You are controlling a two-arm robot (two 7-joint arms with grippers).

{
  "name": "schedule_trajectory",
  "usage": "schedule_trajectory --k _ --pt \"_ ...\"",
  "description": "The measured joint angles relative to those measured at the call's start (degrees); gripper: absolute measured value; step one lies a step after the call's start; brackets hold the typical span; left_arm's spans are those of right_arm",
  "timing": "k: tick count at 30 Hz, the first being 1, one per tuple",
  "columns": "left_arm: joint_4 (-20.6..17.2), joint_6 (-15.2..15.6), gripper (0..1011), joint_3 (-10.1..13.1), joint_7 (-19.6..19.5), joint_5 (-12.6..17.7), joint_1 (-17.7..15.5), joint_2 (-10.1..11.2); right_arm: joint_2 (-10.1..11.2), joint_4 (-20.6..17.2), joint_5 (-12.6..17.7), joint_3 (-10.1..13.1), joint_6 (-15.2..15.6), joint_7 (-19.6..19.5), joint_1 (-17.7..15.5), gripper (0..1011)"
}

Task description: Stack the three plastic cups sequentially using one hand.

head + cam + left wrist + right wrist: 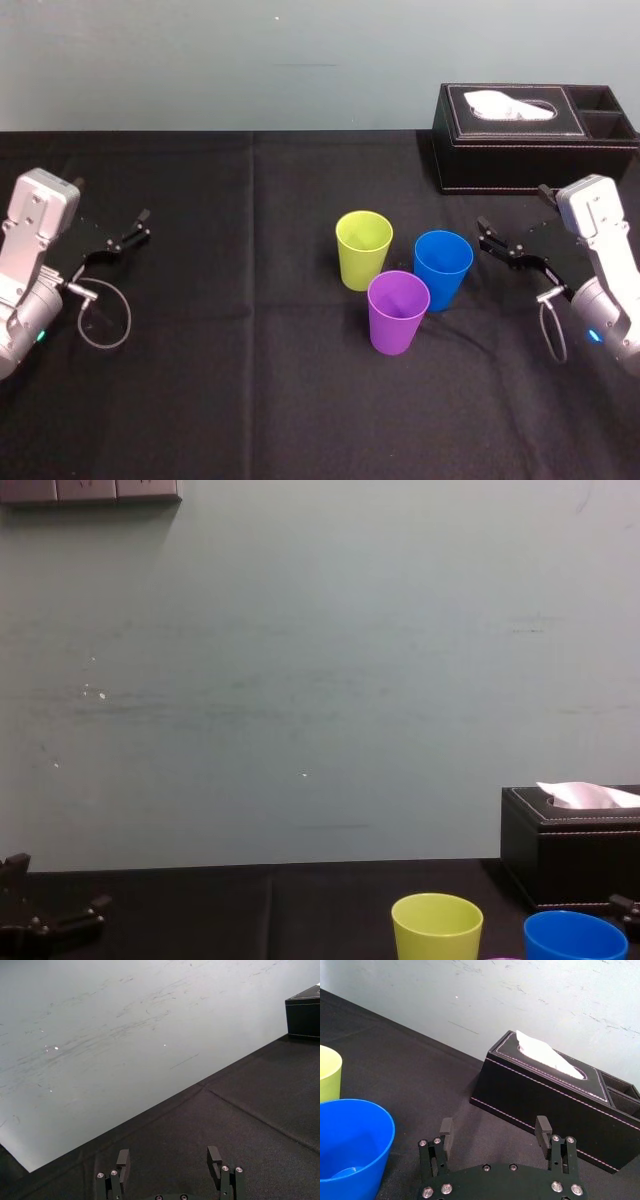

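Upright, unstacked: yellow-green cup (pixel 363 250), purple cup (pixel 398 312), blue cup (pixel 442 268); L tool (pixel 169 1152), R tool (pixel 494 1122) released.

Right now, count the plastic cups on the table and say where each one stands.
3. The yellow-green cup stands left and farthest back, the blue cup to its right, and the purple cup in front, between them. All are upright, none nested; none seems hidden.

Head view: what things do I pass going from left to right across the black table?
The left gripper → yellow-green cup → purple cup → blue cup → right gripper.
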Motion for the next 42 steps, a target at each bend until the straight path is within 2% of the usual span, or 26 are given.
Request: schedule_trajectory --k 37,42 --pt "0.0 0.0 1011 0.0 0.0 0.0 0.0 0.0 0.0 0.0 0.0 0.0 0.0 0.0 0.0 1004" --pt "0.0 0.0 1012 0.0 0.0 0.0 0.0 0.0 0.01 -0.96 0.04 1.01 0.53 -0.13 -1.03 1004"
